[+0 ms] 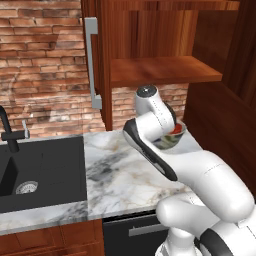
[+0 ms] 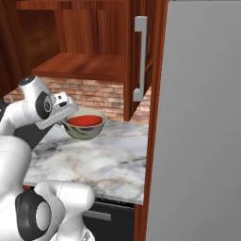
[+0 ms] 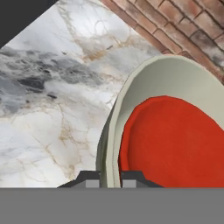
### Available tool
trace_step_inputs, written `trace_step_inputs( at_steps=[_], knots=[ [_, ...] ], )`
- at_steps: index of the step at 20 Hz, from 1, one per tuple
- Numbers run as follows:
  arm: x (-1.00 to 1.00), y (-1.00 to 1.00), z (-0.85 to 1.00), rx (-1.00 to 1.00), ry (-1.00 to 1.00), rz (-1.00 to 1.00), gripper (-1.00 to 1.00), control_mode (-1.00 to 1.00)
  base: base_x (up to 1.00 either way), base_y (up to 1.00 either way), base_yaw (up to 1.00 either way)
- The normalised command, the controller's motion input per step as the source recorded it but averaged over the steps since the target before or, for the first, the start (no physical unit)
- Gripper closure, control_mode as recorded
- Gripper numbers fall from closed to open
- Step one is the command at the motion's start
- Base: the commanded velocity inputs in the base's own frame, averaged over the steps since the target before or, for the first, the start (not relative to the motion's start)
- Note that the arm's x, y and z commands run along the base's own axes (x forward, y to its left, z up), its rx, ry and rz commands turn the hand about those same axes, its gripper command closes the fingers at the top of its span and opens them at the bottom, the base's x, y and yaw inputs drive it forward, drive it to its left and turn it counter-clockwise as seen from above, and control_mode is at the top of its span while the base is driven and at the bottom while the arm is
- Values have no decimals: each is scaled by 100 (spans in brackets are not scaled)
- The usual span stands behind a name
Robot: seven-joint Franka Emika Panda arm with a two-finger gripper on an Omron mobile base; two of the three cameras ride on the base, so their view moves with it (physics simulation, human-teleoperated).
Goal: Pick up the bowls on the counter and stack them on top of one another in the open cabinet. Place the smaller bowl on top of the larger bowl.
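The smaller bowl (image 3: 175,140), glossy red, sits nested inside the larger bowl (image 3: 175,83), which is pale grey-beige with a cream inside. My gripper (image 3: 109,177) is shut on the larger bowl's rim, one fingertip inside and one outside. In the right base view the gripper (image 2: 63,115) holds the larger bowl (image 2: 84,132), with the red bowl (image 2: 85,120) in it, just over the counter (image 2: 94,164) near the brick wall. The open cabinet (image 2: 80,66) has its shelf above and behind the bowls. From the left, the arm hides most of the stacked bowls (image 1: 172,142).
A black sink (image 1: 40,170) with a dark faucet (image 1: 7,130) lies left of the counter (image 1: 120,175). The cabinet door with its grey bar handle (image 1: 91,60) stands open at the left of the shelf (image 1: 165,70). A tall grey panel (image 2: 202,117) walls off the right.
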Motion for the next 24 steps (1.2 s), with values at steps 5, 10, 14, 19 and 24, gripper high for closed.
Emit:
trace_step_inputs(
  at_steps=[5,10,14,19,24],
  knots=[
    [-41,-7,33,0,-5,5,100,-100,0,0,0],
    [-31,-7,36,0,-5,5,100,-100,0,0,0],
    [-23,-8,42,1,-6,4,100,-100,0,0,0],
    [-21,-7,46,2,-7,4,100,-100,0,0,0],
    [-19,-6,48,2,-8,5,100,-100,0,0,0]
  ],
)
